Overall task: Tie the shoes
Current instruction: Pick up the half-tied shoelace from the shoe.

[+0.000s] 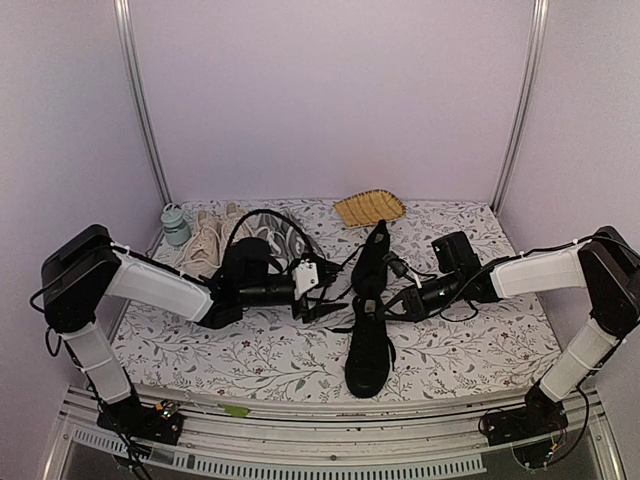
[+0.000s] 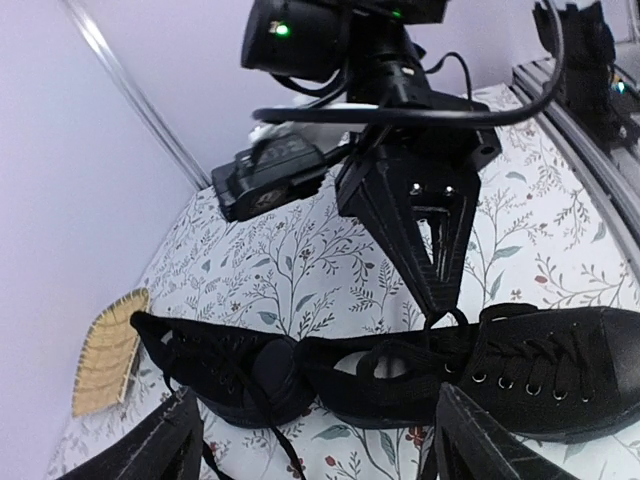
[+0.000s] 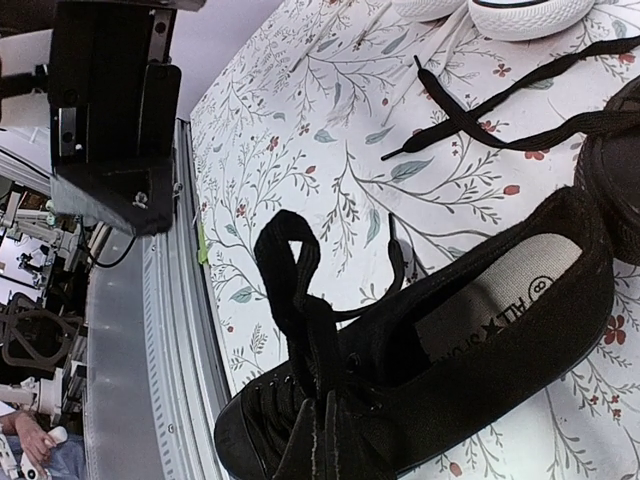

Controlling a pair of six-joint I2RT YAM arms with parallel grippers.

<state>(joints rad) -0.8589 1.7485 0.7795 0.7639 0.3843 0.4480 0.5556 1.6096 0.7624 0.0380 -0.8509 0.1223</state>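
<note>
Two all-black sneakers lie mid-table heel to toe: the near shoe [image 1: 368, 350] and the far shoe [image 1: 372, 258]. My right gripper [image 1: 397, 300] is shut on a loop of the near shoe's black lace [image 3: 300, 290], pinched just above the tongue; the closed fingers [image 3: 322, 445] show at the bottom of the right wrist view. My left gripper [image 1: 322, 303] is open and empty, left of the shoes. Its fingers [image 2: 170, 440] stand wide apart, framing the near shoe [image 2: 520, 370] and the far shoe [image 2: 220, 370]. The right gripper [image 2: 438, 300] also shows there, pointing down at the lace.
A beige pair [image 1: 212, 243] and a teal bottle [image 1: 175, 225] sit at the back left. A yellow woven tray [image 1: 370, 207] lies at the back. White toe caps [image 3: 520, 10] and a loose black lace [image 3: 500, 110] lie beyond the near shoe. The table's metal front rail [image 3: 180, 330] is close.
</note>
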